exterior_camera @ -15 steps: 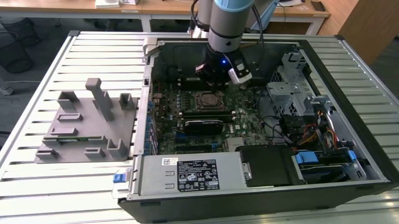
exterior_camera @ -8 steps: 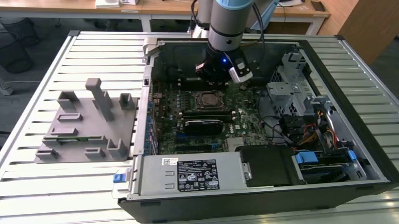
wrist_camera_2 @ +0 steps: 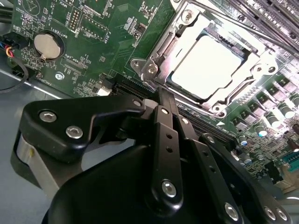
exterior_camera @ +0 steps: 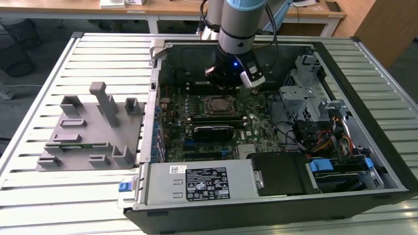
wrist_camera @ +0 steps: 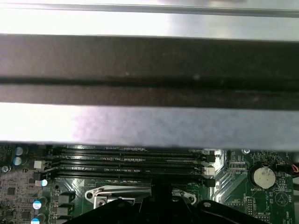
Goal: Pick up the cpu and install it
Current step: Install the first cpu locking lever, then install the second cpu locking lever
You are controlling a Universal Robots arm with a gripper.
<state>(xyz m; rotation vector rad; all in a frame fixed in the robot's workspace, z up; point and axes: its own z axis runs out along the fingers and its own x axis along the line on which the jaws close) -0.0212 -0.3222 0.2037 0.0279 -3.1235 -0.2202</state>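
Item: black linkage-fingered gripper point(wrist_camera_2: 163, 100), hovering just above the socket, holding nothing.

We are seeing its fingers point(wrist_camera_2: 164, 105) meeting at one tip, apparently closed. The second wrist view is showing the small square silvery-white cpu point(wrist_camera_2: 208, 67) lying inside the metal-framed socket point(wrist_camera_2: 154, 63); the exterior view is showing the open black computer case point(exterior_camera: 385, 161) and the grey plastic fixture block point(exterior_camera: 91, 132).

In the second wrist view the gripper point(wrist_camera_2: 163, 100) linkage hides part of the memory slots beside the CPU socket frame point(wrist_camera_2: 154, 65). In the exterior view the arm covers the gripper's fingertips, so their spacing is unreadable.
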